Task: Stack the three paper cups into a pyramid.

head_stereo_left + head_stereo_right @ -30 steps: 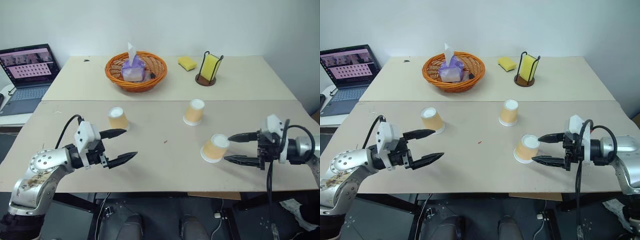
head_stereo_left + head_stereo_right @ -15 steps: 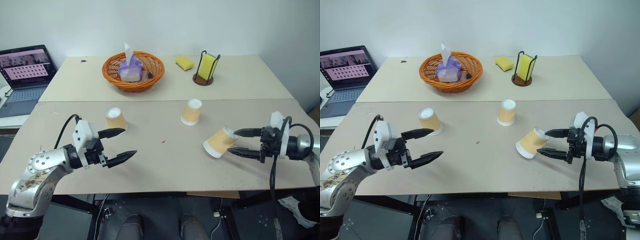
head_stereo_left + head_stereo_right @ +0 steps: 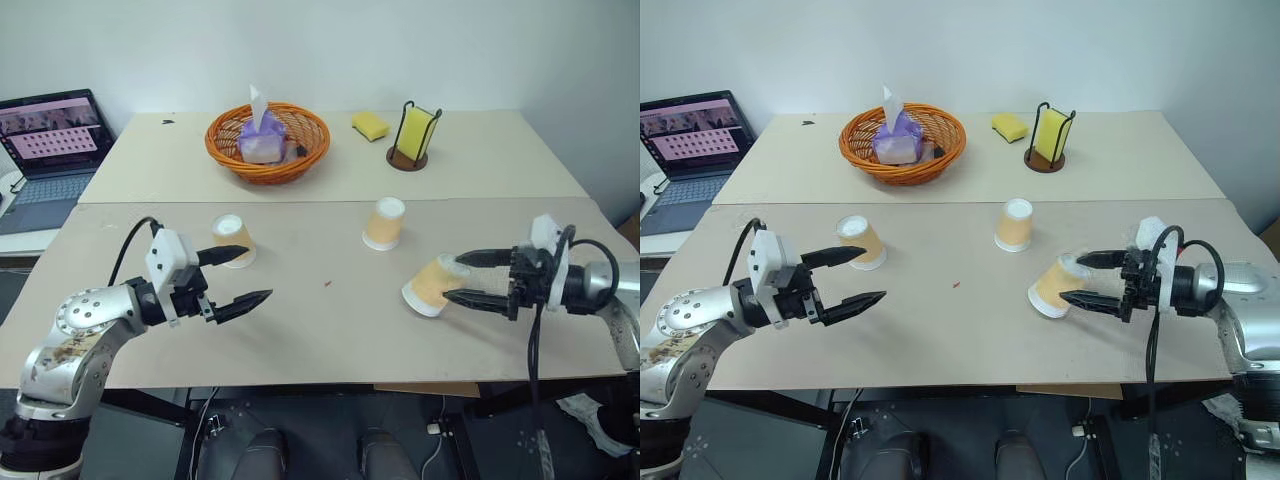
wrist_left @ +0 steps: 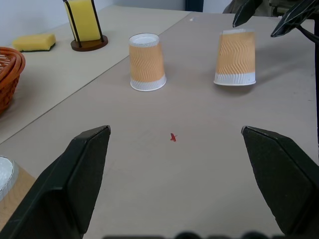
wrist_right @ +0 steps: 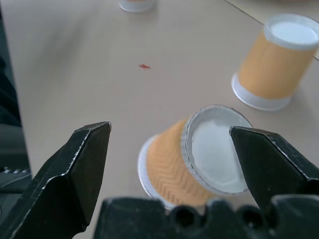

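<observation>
Tabletop (image 3: 330,330) now carries a tipped cup (image 3: 428,285) near its right edge, nudged by the open right pincer (image 3: 458,277); left pincer (image 3: 245,277) open, empty; restanding needed.

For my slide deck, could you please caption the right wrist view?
Open right end effector straddles a tilted paper cup; a second cup stands upside down beyond.
</observation>
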Motion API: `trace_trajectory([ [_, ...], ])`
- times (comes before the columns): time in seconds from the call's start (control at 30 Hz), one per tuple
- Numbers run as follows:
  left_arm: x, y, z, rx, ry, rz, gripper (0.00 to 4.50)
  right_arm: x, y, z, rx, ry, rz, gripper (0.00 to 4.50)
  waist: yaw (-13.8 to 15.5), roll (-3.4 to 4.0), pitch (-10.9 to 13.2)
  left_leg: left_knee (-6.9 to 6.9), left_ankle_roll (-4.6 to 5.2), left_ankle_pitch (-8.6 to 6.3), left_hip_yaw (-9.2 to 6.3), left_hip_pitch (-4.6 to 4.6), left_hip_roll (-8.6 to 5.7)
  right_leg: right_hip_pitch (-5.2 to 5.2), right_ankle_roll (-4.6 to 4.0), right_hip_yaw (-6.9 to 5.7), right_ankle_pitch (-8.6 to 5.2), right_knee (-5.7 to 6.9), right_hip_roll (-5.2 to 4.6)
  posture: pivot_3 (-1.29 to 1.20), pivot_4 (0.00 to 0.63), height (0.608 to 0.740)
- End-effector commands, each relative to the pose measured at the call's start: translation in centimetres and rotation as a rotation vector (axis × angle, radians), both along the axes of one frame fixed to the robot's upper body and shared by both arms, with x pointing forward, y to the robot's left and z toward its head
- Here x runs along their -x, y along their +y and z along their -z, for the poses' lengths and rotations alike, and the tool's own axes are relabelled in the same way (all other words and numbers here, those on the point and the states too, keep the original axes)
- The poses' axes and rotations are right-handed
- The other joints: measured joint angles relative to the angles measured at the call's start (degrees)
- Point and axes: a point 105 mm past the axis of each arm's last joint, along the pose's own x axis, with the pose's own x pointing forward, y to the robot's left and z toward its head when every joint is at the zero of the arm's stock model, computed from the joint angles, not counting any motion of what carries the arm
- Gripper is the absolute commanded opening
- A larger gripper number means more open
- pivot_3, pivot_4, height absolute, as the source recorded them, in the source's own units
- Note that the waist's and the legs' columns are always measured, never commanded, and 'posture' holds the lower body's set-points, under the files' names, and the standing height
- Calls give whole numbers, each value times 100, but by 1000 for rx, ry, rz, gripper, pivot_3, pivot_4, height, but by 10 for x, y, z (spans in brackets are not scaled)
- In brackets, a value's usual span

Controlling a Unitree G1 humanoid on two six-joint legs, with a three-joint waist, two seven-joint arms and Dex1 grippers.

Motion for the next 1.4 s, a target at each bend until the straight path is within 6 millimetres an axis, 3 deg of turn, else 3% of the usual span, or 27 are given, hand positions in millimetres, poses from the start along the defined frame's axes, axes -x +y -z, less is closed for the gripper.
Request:
trace_trajectory([
  [0.03,-2,0,-12,0,-53,2,4500,10,8,-20,8,-52,-48,4476,6,-1,0,1,0,0,0,-1,-1,0,0,0,0,0,-1,0,150,740],
  [0.27,-8,3,-17,9,-58,-10,4500,15,10,-22,-10,-49,-38,4476,19,-2,1,2,0,0,1,-1,-1,1,0,-1,0,-1,-1,0,150,740],
  [0.43,-8,1,-19,17,-55,-4,4500,10,-31,-5,13,-6,131,4476,48,-7,3,2,0,0,0,-3,-2,1,0,-2,0,-2,-2,0,150,740],
  [0.5,-9,1,-19,15,-54,-3,4500,12,-38,1,-2,18,155,4476,58,-7,3,3,0,0,2,-4,-3,1,0,-1,0,-3,-3,0,150,740],
  [0.77,-10,1,-20,24,-49,-6,4500,15,-11,22,-28,54,111,4476,-19,-7,2,2,0,0,1,5,2,2,0,1,0,4,3,0,150,740],
  [1.4,-10,4,-30,47,-52,-39,4500,-5,12,21,-68,-14,131,4476,-3,-8,3,2,0,0,-1,0,-1,0,0,-1,0,3,0,0,150,740],
])
